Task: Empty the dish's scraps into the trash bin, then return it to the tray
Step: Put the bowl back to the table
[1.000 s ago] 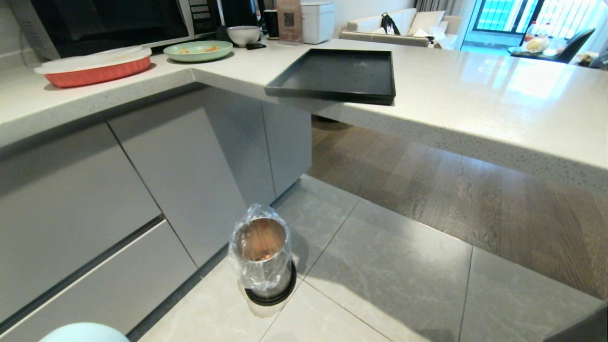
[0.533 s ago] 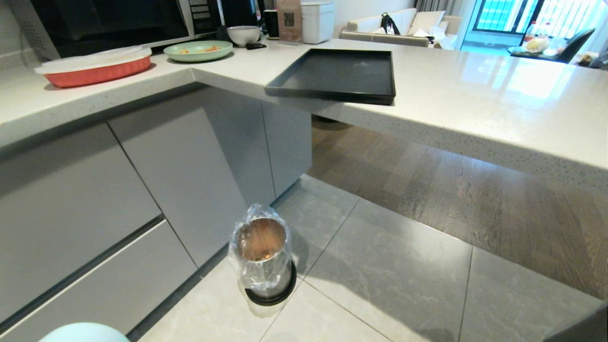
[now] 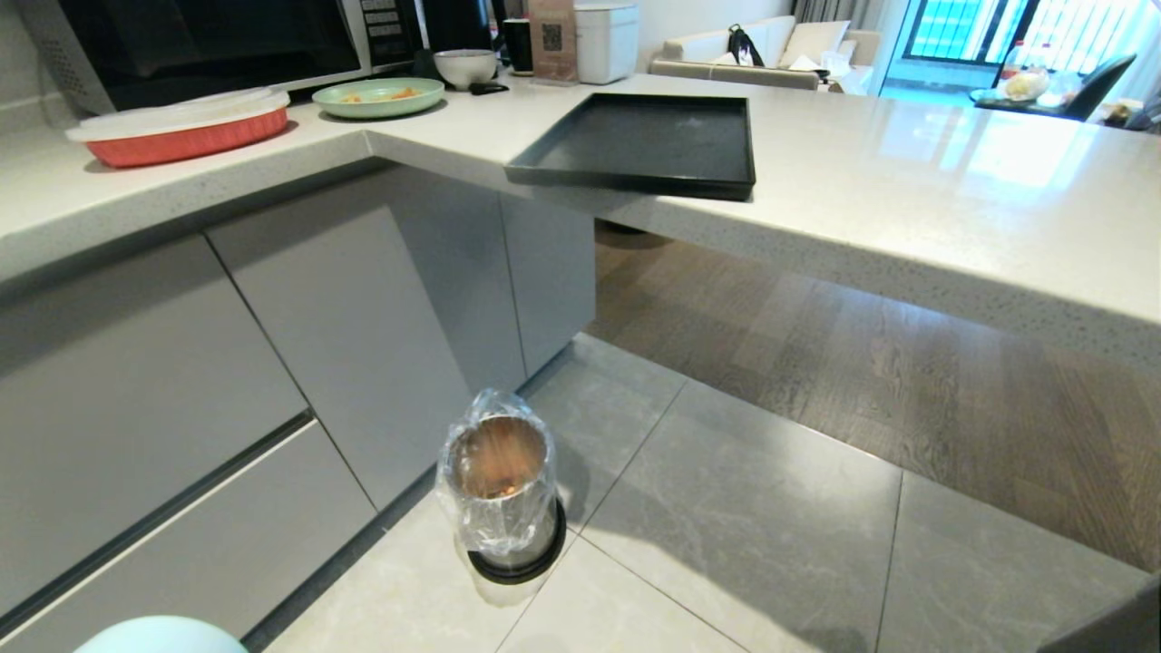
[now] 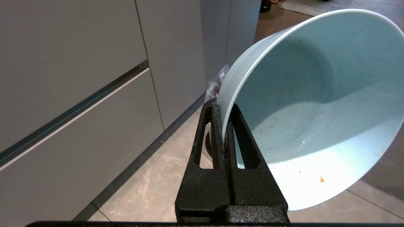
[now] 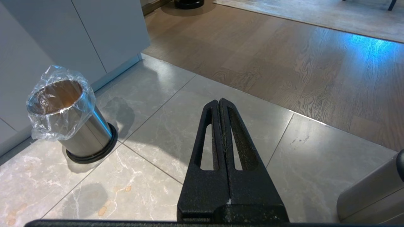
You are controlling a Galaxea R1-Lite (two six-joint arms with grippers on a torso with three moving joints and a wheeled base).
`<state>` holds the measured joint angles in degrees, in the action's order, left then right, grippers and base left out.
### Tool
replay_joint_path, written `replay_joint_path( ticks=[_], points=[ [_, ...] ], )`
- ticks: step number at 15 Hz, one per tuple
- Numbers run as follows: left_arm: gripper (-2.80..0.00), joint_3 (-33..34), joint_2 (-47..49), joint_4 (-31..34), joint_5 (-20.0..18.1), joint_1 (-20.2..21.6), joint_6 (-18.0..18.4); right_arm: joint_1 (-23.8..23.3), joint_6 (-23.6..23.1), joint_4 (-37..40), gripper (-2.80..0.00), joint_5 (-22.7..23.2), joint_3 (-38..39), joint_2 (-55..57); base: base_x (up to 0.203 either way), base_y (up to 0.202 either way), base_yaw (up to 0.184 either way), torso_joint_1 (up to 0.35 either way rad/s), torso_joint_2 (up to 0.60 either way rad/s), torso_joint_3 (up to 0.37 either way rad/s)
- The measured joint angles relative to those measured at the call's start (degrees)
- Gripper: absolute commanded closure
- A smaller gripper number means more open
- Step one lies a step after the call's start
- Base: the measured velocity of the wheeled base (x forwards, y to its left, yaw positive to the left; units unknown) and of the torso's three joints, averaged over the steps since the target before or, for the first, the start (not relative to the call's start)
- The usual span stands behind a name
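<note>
Grey cabinet fronts (image 3: 272, 345) run under a pale L-shaped worktop (image 3: 907, 181), with grey tiles and wood flooring below. On the worktop's near corner we see the black tray (image 3: 640, 142), bare, one corner jutting past the edge. Further back sit a green plate (image 3: 378, 96) with orange bits, a red baking dish (image 3: 181, 127) under a white lid, a whitish bowl (image 3: 465, 66) and a microwave (image 3: 209, 41). On the tiles, just beside the cabinets, stands the steel bin (image 3: 502, 490), upright on its black ring base, its clear bag folded over the rim; a few orange scraps (image 3: 504, 491) lie inside it. Our left gripper (image 4: 224, 105) has its fingers clamped on the rim of the dish (image 4: 315, 104), one finger outside the wall and one inside. The dish is tilted steeply on its side, mouth toward the wrist camera, held low above the floor near the cabinets; a sliver of its pale blue shows at the bottom left edge of the head view. Its inside is nearly clean, with one tiny orange crumb (image 4: 321, 179) stuck near the lower rim. Our right gripper (image 5: 220, 102) hangs over the tiles with its fingers pressed together, holding nothing, the bin well off to one side of it.
</note>
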<state>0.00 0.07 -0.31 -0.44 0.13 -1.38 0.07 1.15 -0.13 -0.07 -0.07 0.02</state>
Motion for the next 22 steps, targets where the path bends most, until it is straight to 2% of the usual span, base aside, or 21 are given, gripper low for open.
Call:
replay_joint_path(
  ticks=[12, 22],
  points=[
    [0.0, 0.0, 0.0, -0.02, 0.0, 0.07, 0.0, 0.06, 0.06, 0.06, 0.0, -0.02, 0.02, 0.0, 0.0, 0.004, -0.002, 0.0, 0.0, 0.0],
    [0.0, 0.0, 0.0, 0.01, 0.02, 0.02, -0.06, 0.0, 0.06, 0.09, 0.0, 0.0, 0.02, 0.0, 0.001, 0.182, -0.001, 0.003, 0.0, 0.002]
  ],
)
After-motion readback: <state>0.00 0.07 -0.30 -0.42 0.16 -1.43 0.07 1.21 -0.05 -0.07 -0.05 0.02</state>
